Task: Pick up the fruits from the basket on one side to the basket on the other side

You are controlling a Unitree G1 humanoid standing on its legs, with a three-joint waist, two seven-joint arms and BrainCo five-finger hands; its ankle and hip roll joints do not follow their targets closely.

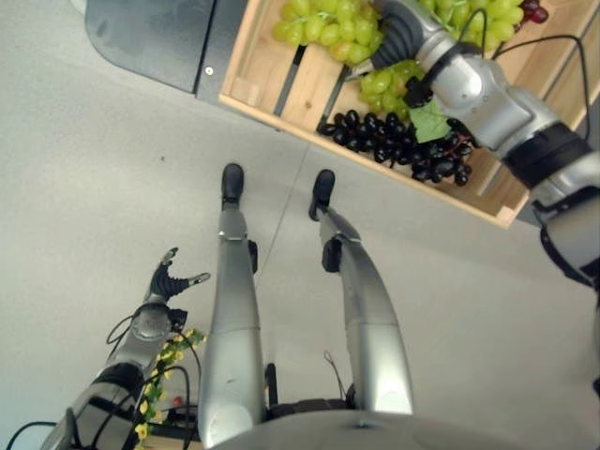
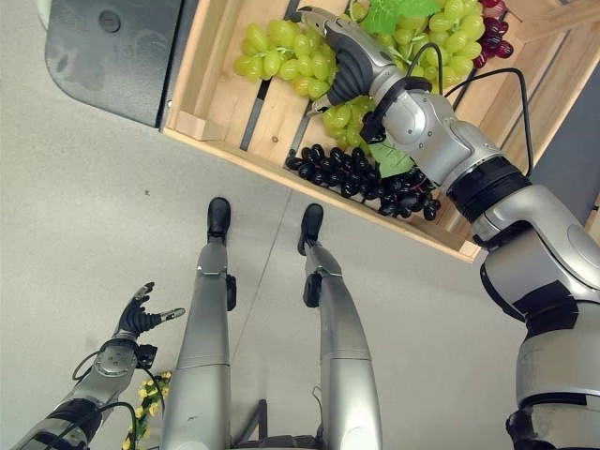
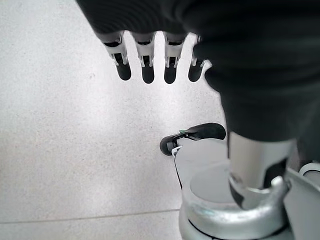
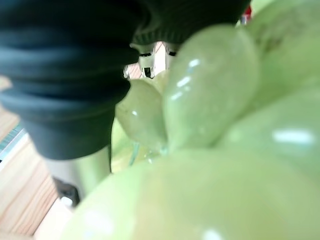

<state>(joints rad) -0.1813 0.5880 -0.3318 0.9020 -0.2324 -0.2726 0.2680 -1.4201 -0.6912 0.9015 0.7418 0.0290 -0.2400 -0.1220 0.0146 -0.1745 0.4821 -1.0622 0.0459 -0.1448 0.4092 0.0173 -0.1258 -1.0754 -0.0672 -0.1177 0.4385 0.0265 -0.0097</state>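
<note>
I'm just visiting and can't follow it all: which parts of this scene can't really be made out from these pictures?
- Right hand: its fingers are buried among the green grapes, so its grasp cannot be told; in the right wrist view the grapes press against the camera.
- Wooden crate: cut off by the top edge in both eye views.
- Yellow flowers: partly hidden by the left arm; the left hand hangs open.

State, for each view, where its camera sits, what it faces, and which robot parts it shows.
Left eye view: head, looking down; wooden slatted crate, black grape bunch, both hands.
Right eye view: same scene; right hand among green grape bunches.
Left wrist view: open left hand over grey floor.
Right wrist view: pressed against green grapes.
</note>
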